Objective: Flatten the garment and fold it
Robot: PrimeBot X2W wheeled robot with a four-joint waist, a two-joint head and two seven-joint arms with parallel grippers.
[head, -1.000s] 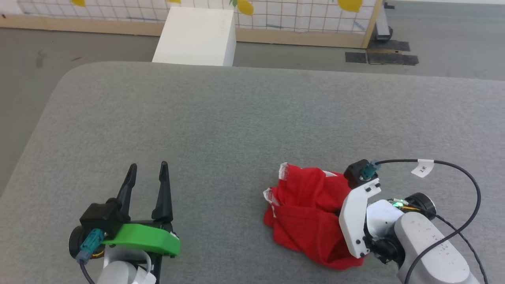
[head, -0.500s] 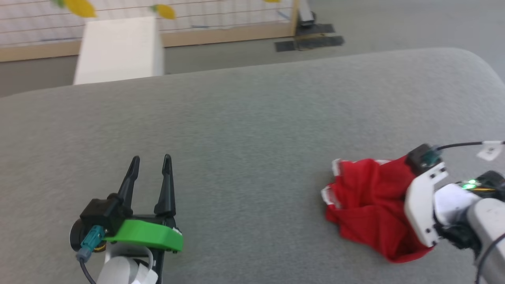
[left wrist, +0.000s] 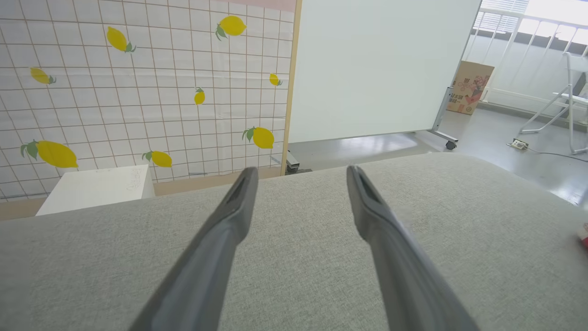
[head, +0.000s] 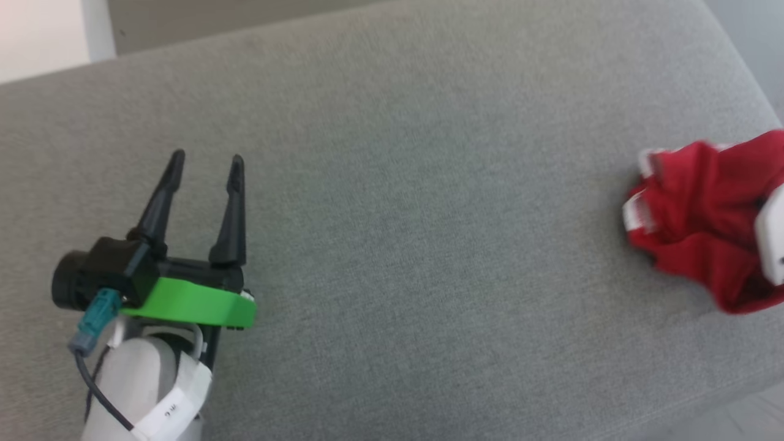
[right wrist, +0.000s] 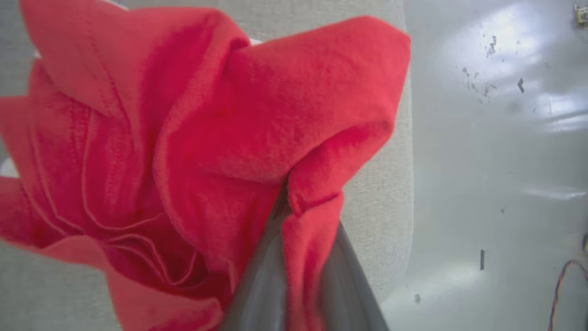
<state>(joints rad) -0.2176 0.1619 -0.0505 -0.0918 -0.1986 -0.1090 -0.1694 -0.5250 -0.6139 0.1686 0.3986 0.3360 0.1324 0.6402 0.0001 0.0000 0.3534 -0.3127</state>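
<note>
A wide grey padded surface [head: 429, 214] took up most of the head view, running from edge to edge. The left wrist view added the room beyond it: a tiled wall printed with yellow lemons [left wrist: 138, 92], a large white panel [left wrist: 376, 69] on a wheeled foot, a low white box [left wrist: 96, 188] past the surface's far edge, and a cardboard box [left wrist: 468, 87] further back. The right wrist view added a glossy pale floor [right wrist: 496, 161] just past the surface's rounded edge. The garment [head: 698, 226], bright red with white trim, lay in a crumpled heap near the right edge of the surface in the head view, partly cut off by the frame. A white part of the right arm [head: 773, 236] overlapped it there. The right wrist view, up close, gave what the head view could not: the right gripper [right wrist: 307, 220] was clamped on a fold of the red cloth, which draped over both dark fingers. The left gripper [head: 207, 157] was over the left of the surface, well apart from the garment, with its two fingers spread wide and holding nothing. Its own wrist view showed bare grey fabric between them.
</note>
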